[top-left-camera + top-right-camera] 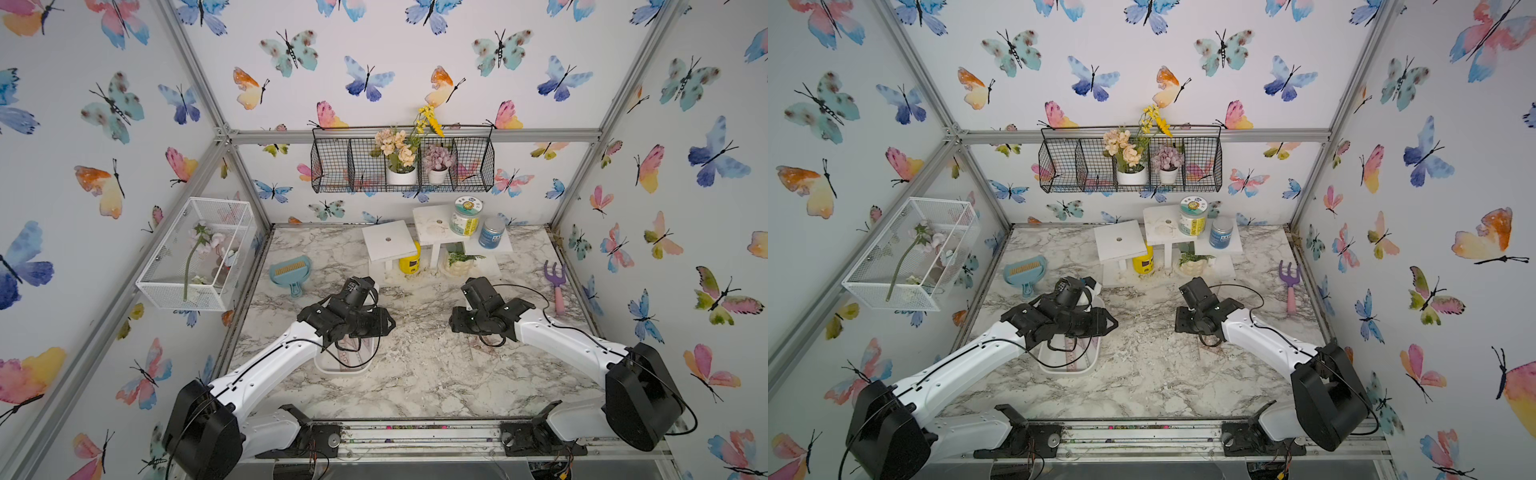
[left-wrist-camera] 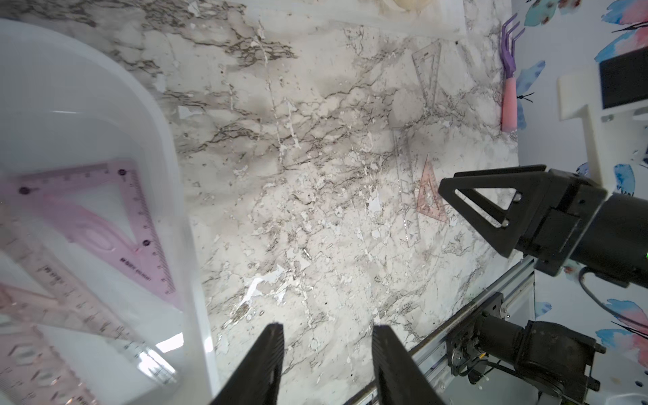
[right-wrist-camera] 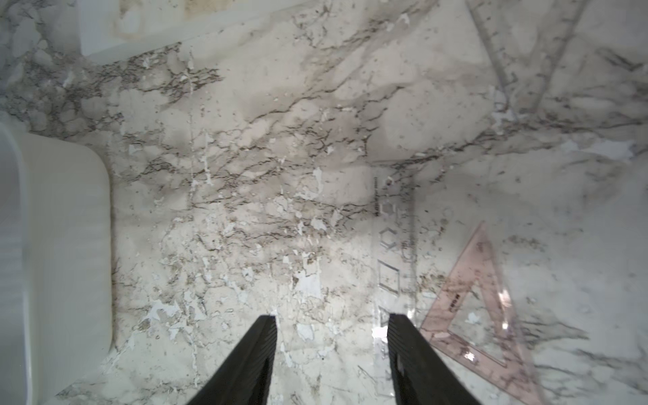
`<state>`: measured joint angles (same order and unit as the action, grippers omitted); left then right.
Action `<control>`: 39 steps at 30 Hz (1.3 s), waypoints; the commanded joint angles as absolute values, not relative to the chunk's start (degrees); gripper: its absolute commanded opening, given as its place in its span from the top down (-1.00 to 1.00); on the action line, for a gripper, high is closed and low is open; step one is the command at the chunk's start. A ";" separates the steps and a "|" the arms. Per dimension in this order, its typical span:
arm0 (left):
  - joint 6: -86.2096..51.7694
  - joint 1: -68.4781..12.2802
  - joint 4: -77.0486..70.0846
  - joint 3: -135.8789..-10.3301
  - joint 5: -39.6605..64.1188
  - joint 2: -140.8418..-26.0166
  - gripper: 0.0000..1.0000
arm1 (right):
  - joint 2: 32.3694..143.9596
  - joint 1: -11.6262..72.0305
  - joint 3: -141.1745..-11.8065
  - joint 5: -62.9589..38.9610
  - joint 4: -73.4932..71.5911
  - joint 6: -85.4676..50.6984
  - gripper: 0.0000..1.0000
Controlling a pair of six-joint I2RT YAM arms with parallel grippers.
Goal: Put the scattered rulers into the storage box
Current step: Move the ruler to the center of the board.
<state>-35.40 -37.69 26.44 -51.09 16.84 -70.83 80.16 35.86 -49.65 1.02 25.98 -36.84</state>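
White plastic storage box is seen at left, with a pink set square and other rulers laid inside. The left gripper is held part-open and empty beside its rim. Bare marble table is left free between. The right gripper is spread, empty, at the clear straight ruler, just beside a small pink set square. Flush edges could be skidded off, and both pieces dragged.

No print on the rulers or jars is legible.
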 commanded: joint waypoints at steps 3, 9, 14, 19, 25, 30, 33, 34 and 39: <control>-39.30 -43.43 20.18 -51.95 17.42 -74.61 0.10 | 80.30 33.46 -47.14 3.22 26.64 -36.04 -0.20; -40.46 -46.83 18.42 -52.35 16.88 -77.06 0.11 | 82.95 33.05 -46.49 0.23 24.14 -35.77 -0.19; -40.57 -46.96 17.99 -51.86 16.95 -76.98 0.12 | 85.52 33.05 -45.97 -2.26 22.00 -35.86 -0.17; -40.30 -46.97 18.54 -51.94 16.70 -76.82 0.11 | 87.52 33.05 -45.80 -2.94 20.80 -36.12 -0.15; -40.34 -46.88 18.55 -51.68 16.68 -76.98 0.11 | 88.20 33.09 -45.26 -6.56 18.14 -36.10 -0.12; -40.35 -46.94 18.37 -51.67 16.74 -77.09 0.11 | 89.27 33.05 -45.36 -8.29 16.93 -36.12 -0.11; -40.43 -46.89 18.37 -51.64 16.70 -76.99 0.12 | 90.03 33.13 -45.35 -8.44 16.38 -36.12 -0.11; -40.43 -47.01 18.49 -51.66 16.62 -76.91 0.11 | 90.25 33.08 -45.29 -8.50 16.27 -36.21 -0.11; -40.32 -46.97 18.89 -51.55 16.61 -76.73 0.11 | 91.21 33.05 -45.39 -8.41 15.60 -36.30 -0.11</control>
<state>-40.34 -46.89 18.65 -51.55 16.78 -76.99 90.21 33.28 -45.95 -7.46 16.53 -36.38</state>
